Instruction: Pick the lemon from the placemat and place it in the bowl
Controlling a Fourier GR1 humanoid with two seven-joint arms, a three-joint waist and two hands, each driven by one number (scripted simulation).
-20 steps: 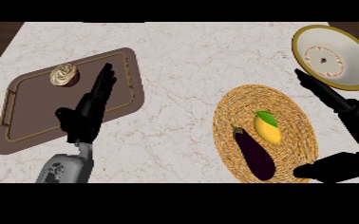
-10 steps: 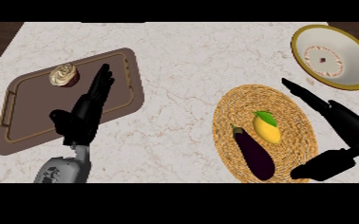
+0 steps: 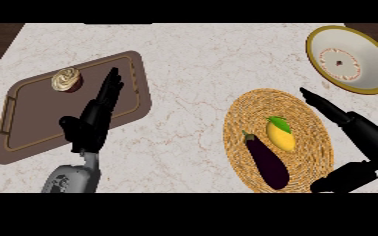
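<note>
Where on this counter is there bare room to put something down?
Bare marble lies between the brown tray and the placemat, and along the far edge to the bowl. The placemat is crowded: lemon, eggplant, right hand alongside.

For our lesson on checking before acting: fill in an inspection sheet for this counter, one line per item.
Surface: marble counter.
Job's things: lemon on the placemat, beside the eggplant; bowl far right, holding nothing.
Clutter: eggplant on the placemat; cupcake on the tray.
Robot hands: left robot hand open over the tray; right robot hand open at the placemat's right edge, holding nothing.
Cables: nothing seen.
Surroundings: nothing seen.
</note>
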